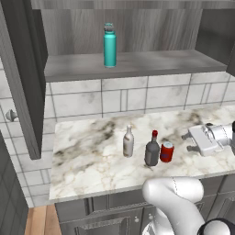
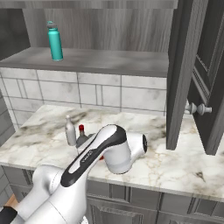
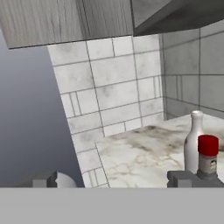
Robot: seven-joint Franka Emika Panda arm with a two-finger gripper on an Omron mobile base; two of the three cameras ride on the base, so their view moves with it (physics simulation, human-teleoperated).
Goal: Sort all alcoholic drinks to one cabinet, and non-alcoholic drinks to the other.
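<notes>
1. The gripper [image 3: 111, 178] stood wide open and held nothing. In the hand view its two dark fingertips [image 3: 179, 178] rose far apart at the bottom, with only bare counter and tiled wall between them.

2. From the fingers, the nearest drinks lay toward one side, not between the jaws. In the hand view the dark bottle with the red cap [image 3: 207, 157] stood just above the right fingertip, and the pale long-necked bottle [image 3: 193, 142] stood just behind it and partly hidden by it.

3. Both bottles stood upright, so their long axis was vertical. I judged that a grip from the side, across the body, would suit them.

4. In the left base view the hand [image 1: 206, 137] hung low over the marble counter [image 1: 87, 160], to the right of the group of drinks. The red soda can [image 1: 166, 152] was the closest one to it, then the dark bottle, then the pale bottle at the far end. The can and the dark bottle were just beside each other, perhaps touching; I could not tell.

5. The teal bottle [image 1: 109, 46] stood upright on the shelf of the open wall cabinet [image 1: 151, 64], well above the hand.

6. My judgement: the hand had to shift sideways toward the group until one drink came between the fingers. The close neighbours could be knocked over.
</notes>
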